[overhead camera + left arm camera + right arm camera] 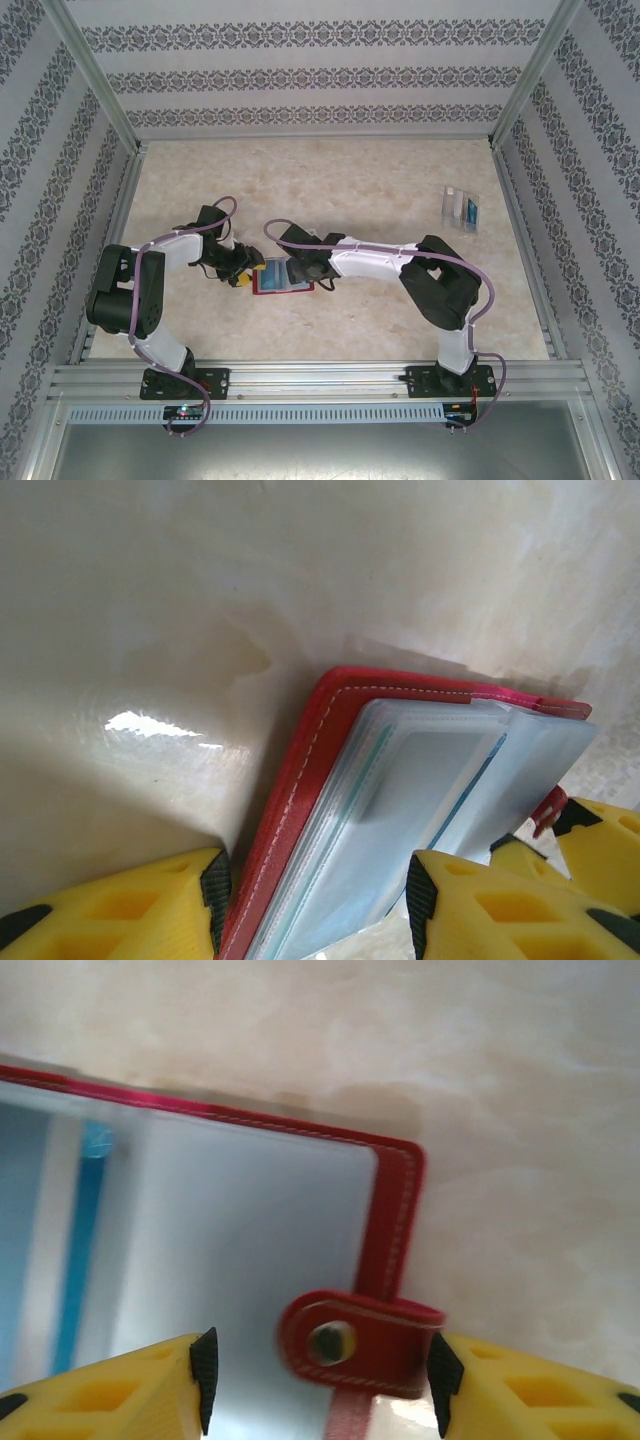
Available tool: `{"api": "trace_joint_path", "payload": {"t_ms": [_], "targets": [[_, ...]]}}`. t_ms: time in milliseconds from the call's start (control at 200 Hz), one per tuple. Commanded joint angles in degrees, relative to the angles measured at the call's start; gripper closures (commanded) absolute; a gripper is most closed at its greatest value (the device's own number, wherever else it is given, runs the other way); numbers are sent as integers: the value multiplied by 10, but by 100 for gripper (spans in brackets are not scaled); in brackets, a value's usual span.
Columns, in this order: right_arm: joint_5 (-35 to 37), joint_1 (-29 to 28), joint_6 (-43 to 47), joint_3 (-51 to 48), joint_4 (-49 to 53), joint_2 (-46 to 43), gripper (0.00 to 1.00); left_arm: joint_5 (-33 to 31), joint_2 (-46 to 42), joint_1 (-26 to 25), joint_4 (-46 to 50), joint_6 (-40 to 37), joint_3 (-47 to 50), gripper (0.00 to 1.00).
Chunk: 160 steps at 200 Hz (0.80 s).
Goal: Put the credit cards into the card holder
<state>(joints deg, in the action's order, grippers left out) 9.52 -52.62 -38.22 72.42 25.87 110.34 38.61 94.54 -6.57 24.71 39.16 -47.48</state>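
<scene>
Left end effector (315, 905) straddles the red wallet (300, 780), its grip I cannot tell; right end effector (320, 1375) gapes around the snap tab (350, 1345). Credit cards (282, 275) sit in the wallet's sleeves, card holder (460, 208) far right: I should pinch 1 card only.

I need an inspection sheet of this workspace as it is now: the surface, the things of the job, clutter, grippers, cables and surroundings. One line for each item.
Surface: pale marbled table, glossy, no spills seen.
Job's things: clear card holder at the far right, away from both arms; blue cards in the sleeves of the open red wallet near the middle.
Clutter: nothing seen.
Grippers: left gripper part open, straddling the wallet's edge; right gripper open, straddling the wallet's snap tab.
Cables: purple cables run along both arms.
Surroundings: patterned walls on three sides, metal frame at the near edge.
</scene>
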Motion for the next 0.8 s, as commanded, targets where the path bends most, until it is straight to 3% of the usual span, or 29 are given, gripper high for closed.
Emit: {"api": "trace_joint_path", "payload": {"t_ms": [0,235,385,560,794], "targets": [[47,3,-15,9,29,8,44,-18,-4,6,-1,-15,9,48],[37,16,-19,-9,18,-8,65,-22,-6,5,-3,-13,12,48],[20,21,-11,-31,-12,-24,67,-23,-4,6,3,-16,6,49],[-18,28,-12,-65,-66,-41,79,-26,-4,-2,-2,-17,6,50],[-91,38,-11,-99,-146,-51,86,1,0,-9,-28,-11,5,51]]}}
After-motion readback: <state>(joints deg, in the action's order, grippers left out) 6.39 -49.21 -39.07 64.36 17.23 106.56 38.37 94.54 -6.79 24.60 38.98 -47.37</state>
